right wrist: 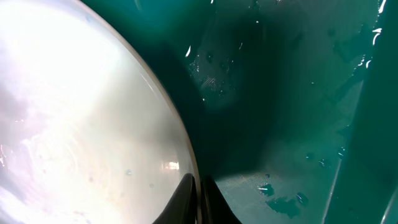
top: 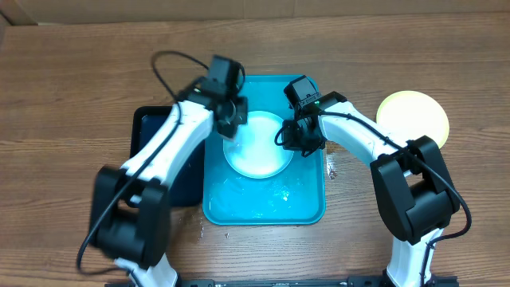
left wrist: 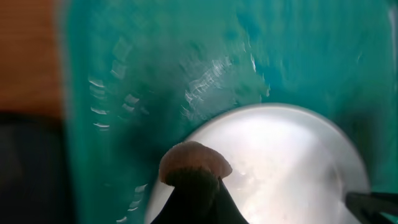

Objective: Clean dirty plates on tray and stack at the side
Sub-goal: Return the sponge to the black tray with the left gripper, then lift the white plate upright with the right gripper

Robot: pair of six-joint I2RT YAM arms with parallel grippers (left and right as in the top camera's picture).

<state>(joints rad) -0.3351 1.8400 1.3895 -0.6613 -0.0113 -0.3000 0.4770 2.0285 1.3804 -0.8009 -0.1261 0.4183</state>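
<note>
A pale plate with a light-blue rim (top: pixel 256 147) lies in the turquoise tray (top: pixel 263 209). My right gripper (top: pixel 293 135) is shut on the plate's right rim; in the right wrist view its fingers (right wrist: pixel 198 190) pinch the rim of the plate (right wrist: pixel 81 124) above the tray floor (right wrist: pixel 280 93). My left gripper (top: pixel 231 118) is over the plate's upper left edge, shut on a small brown pad (left wrist: pixel 196 160) that is held up above the plate (left wrist: pixel 280 155). A lime-green plate (top: pixel 414 119) sits on the table at the right. No smear shows.
A black tray (top: pixel 151 131) lies beside the turquoise tray's left side, partly under my left arm. Water drops glint on the tray floor (left wrist: pixel 186 68). The wooden table (top: pixel 72 96) surrounds everything.
</note>
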